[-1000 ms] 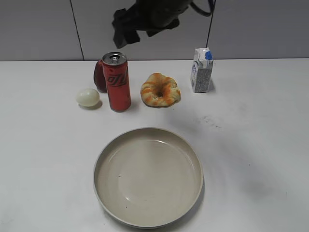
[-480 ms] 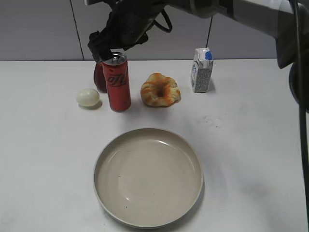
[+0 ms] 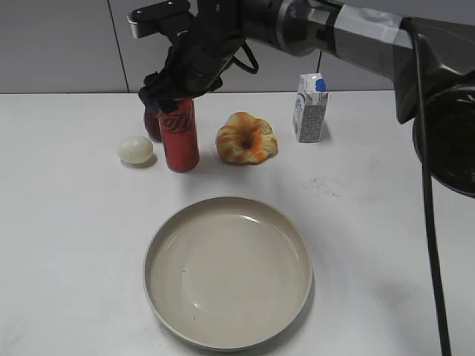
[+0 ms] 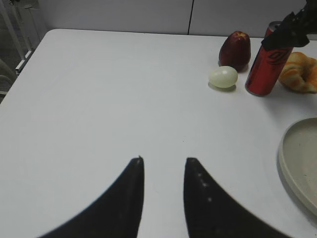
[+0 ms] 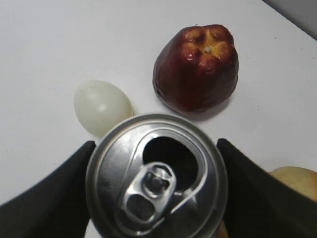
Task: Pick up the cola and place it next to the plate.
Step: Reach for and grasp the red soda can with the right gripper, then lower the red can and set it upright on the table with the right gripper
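The cola (image 3: 179, 141), a slim red can, stands upright at the back of the table, beyond the beige plate (image 3: 227, 271). My right gripper (image 3: 174, 93) reaches across from the right and sits over the can's top. In the right wrist view the silver pull-tab top (image 5: 156, 183) fills the space between the two black fingers (image 5: 74, 188), which straddle it; the gripper (image 5: 155, 144) is closing. My left gripper (image 4: 163, 159) is open and empty over bare table, with the cola (image 4: 267, 64) far to its right and the plate's rim (image 4: 297, 158) at the right edge.
A pale egg (image 3: 134, 149) lies left of the can and a dark red apple-like fruit (image 3: 152, 122) stands right behind it. A bread ring (image 3: 246, 138) lies right of the can. A small milk carton (image 3: 309, 108) stands further right.
My right arm has come in from above and to the right, and the gripper has dropped down over the can's top. The can has not moved.
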Controlling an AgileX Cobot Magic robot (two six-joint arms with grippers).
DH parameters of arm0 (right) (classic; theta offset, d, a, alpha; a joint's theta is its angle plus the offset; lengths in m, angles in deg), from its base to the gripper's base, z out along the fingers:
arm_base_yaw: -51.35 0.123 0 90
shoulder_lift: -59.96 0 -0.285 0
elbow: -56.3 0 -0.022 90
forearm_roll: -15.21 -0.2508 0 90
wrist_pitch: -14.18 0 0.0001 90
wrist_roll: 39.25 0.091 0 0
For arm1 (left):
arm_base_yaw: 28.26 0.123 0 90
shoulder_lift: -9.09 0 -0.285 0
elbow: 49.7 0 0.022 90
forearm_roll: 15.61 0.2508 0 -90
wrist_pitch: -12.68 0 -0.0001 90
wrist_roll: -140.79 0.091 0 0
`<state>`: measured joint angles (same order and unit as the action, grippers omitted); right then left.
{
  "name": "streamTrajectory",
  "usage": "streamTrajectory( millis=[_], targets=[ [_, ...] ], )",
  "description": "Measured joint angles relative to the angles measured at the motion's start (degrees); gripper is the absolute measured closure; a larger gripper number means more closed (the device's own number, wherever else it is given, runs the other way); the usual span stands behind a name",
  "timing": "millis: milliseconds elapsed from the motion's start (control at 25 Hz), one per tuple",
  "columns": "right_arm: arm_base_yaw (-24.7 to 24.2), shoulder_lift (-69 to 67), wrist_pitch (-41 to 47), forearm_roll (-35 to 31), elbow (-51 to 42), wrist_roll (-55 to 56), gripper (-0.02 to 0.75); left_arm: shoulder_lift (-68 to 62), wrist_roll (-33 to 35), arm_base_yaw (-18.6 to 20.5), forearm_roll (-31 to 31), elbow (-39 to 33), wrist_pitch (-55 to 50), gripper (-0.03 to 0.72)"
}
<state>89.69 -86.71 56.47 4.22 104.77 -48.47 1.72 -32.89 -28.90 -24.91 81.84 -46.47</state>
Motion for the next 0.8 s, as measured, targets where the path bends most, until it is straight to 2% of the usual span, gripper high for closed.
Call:
streamTrajectory(
  millis=[240,360,560,800],
  targets=[
    [0.0,0.1,0.3,-0.1,0.0,0.0,0.228,0.0,0.0,0.0,0.0,0.0,0.0,0.468],
    [0.0,1.7,3.4,-0.1,0.0,0.0,0.228,0.0,0.0,0.0,0.0,0.0,0.0,0.468],
    [0.0,10.6,11.2,-0.6,-0.4,0.0,0.228,0.0,0.0,0.0,0.0,0.0,0.0,0.468],
    [2.0,22.8,12.5,-1.4,-6.8,-0.8,0.228,0.0,0.0,0.0,0.0,0.0,0.0,0.468]
  ],
)
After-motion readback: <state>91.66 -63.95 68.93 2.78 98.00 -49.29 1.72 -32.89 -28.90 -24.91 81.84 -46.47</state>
